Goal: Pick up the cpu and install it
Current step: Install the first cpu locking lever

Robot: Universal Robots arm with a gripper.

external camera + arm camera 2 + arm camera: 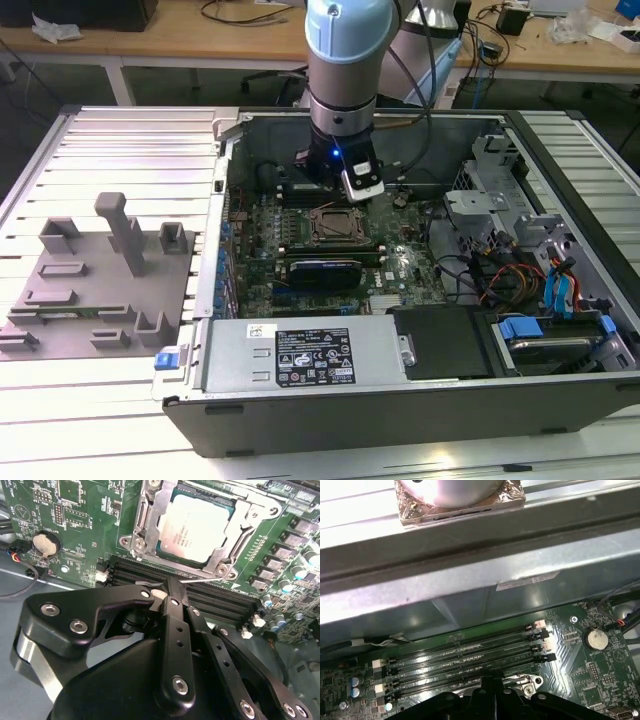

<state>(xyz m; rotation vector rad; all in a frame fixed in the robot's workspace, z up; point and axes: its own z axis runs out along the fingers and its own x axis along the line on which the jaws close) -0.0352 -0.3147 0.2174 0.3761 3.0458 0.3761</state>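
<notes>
The cpu (pixel 197 525) lies flat in the motherboard socket with its pale silver top up and the metal frame (pixel 150 517) around it. In the exterior view the socket (pixel 334 225) sits mid-board inside the open computer case. My gripper (pixel 172 586) hangs just off the socket's edge, above the memory slots (pixel 150 575), with its black fingers (pixel 176 625) shut together and nothing between them. The exterior view has the gripper (pixel 350 195) low over the board, just behind the socket. Its black linkage (pixel 490 700) also shows in the first wrist view.
The case wall (pixel 470 580) runs close behind the memory slots (pixel 465 660). A coin battery (pixel 596 639) sits on the board. A grey fixture plate (pixel 100 290) lies at the exterior view's left, the power supply (pixel 300 355) in front, and drive bays with cables (pixel 520 260) at the right.
</notes>
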